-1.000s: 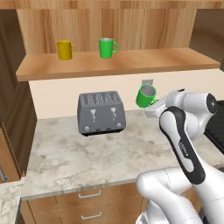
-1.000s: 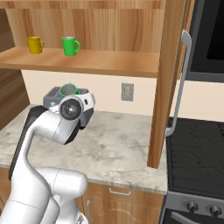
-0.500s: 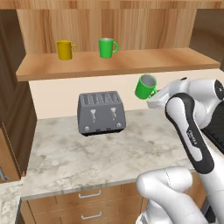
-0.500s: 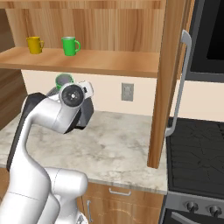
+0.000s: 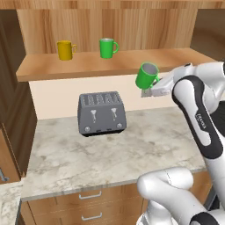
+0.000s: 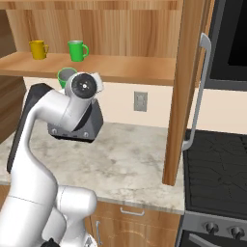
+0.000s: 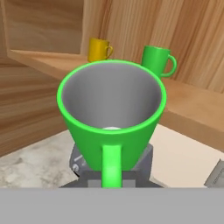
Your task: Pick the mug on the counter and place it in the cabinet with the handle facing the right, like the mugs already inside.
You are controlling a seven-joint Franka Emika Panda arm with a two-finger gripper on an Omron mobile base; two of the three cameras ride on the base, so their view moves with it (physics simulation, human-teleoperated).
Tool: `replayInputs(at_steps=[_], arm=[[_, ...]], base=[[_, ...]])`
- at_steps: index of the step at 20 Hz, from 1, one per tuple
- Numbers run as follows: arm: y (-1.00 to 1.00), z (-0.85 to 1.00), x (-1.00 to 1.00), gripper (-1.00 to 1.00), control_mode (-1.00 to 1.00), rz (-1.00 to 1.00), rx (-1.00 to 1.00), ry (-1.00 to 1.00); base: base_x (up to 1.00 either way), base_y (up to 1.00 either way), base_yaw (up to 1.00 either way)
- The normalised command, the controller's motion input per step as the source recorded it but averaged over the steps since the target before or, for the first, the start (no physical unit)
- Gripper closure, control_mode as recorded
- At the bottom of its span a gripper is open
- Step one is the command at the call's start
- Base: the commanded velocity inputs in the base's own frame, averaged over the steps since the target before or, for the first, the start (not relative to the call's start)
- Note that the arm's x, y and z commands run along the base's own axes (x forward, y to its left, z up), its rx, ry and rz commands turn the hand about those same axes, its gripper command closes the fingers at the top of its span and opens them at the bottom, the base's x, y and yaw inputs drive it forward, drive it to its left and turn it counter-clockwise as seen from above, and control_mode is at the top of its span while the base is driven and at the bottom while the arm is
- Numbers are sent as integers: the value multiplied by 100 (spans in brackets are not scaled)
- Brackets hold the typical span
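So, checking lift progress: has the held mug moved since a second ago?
Yes. The mug has risen from toaster height toward the cabinet shelf edge.

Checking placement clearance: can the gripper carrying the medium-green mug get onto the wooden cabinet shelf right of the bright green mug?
Probably yes: the shelf board right of the bright green mug is bare, and the gripper holds the medium-green mug near its edge.

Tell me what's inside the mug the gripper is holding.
The mug looks empty: in the hand view its grey inner wall shows down to a pale patch at the bottom. The near rim hides the lowest front part of the inside.
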Motion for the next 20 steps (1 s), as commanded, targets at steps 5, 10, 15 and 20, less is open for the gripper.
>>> replayInputs(at_steps=[5,10,15,20], arm=[[0,32,4,100,-100,3,0,0],[0,36,4,100,-100,2,0,0],[0,33,11,100,-100,0,0,0],[0,5,33,100,-100,0,2,0]], base=[[0,0,0],[0,0,0],[0,0,0],[0,0,0]])
